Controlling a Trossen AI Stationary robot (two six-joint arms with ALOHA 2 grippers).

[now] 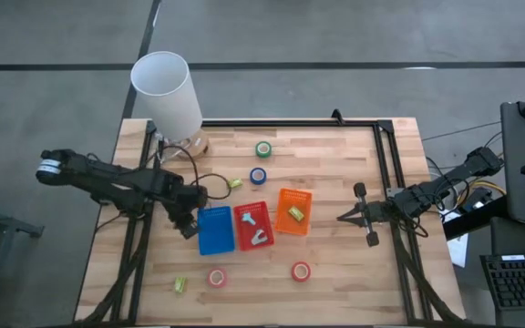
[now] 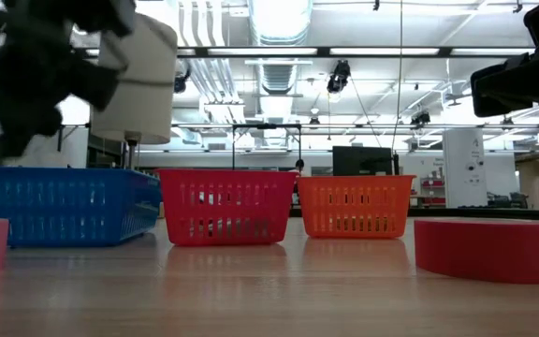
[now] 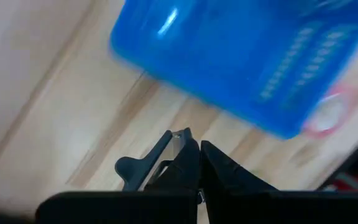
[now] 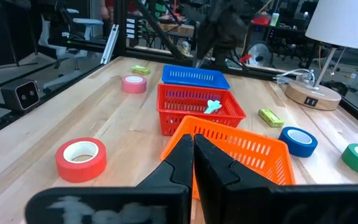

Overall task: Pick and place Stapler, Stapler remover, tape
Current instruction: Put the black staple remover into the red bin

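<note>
Near table centre: three baskets are set in a row, the blue basket [image 1: 215, 230], the red basket [image 1: 253, 227] and the orange basket [image 1: 293, 211].
Left gripper [image 1: 187, 227]: it is held just beside the blue basket's outer edge, above the wood, fingers [image 3: 219, 169] closed on a small grey tool.
Right gripper [image 1: 343, 217]: it is parked near the table's right side, pointed toward the orange basket, fingers clenched on nothing.
Green tape [image 1: 262, 149]: it lies on the far part of the table, well apart from both grippers.
Blue tape [image 1: 259, 176]: it is found just nearer than the green roll, between the lamp [image 1: 168, 91] and the orange basket.
Pink tape [image 1: 217, 278]: it rests on the near part of the table, apart from the left gripper, in front of the blue basket.
Red tape [image 1: 301, 271]: it lies on the near part, in front of the orange basket, apart from the right gripper.
Red basket contents: a pale blue-green item [image 4: 213, 106] is seen inside; what it is cannot be told.
Orange basket contents: a yellow-green block [image 1: 295, 213] is seen inside.
</note>
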